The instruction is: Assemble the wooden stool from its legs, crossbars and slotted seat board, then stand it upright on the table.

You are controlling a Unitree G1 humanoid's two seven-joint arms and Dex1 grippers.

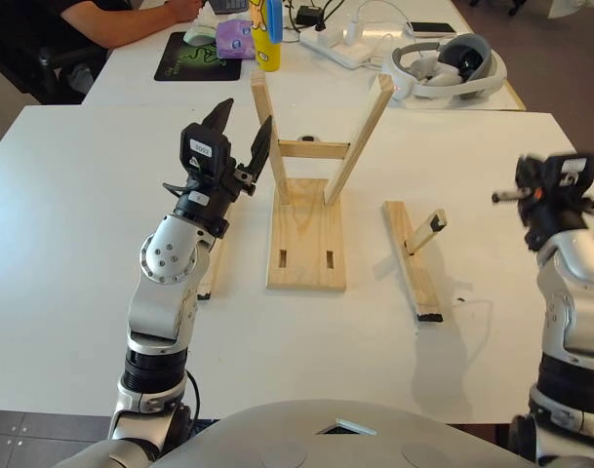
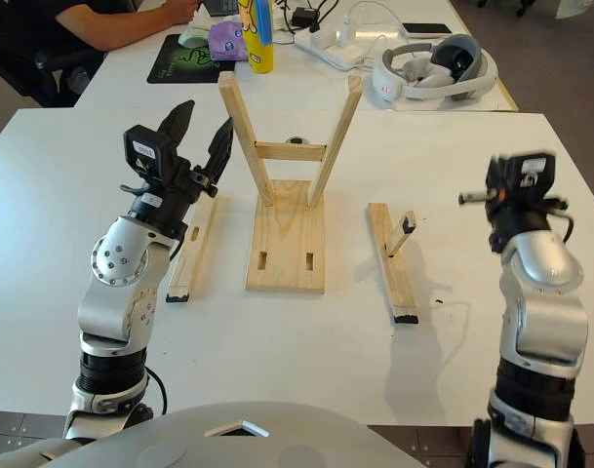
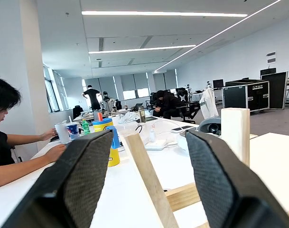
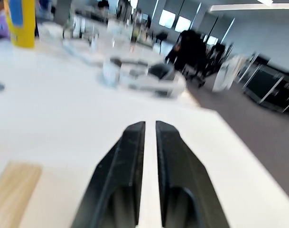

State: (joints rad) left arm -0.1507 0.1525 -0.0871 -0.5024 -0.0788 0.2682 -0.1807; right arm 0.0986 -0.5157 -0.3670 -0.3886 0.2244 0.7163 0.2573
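Observation:
The slotted seat board (image 1: 306, 239) lies flat at the table's middle. On its far end stands a frame of two legs (image 1: 269, 146) joined by a crossbar (image 1: 313, 149). A second leg with a crossbar stub (image 1: 414, 258) lies to the right of the board. Another leg (image 2: 191, 249) lies to the left, partly under my left arm. My left gripper (image 1: 246, 122) is raised and open, just left of the standing frame and holding nothing; the near leg (image 3: 149, 180) shows between its fingers (image 3: 73, 190). My right gripper (image 4: 150, 124) is shut and empty, held up over the table's right side.
On the far table stand a yellow bottle (image 1: 266, 34), a headset (image 1: 443, 66), a power strip (image 1: 331, 44) and a mouse pad (image 1: 194, 57), with a person seated there. Bare table surface (image 1: 82, 224) lies on the left and along the front edge.

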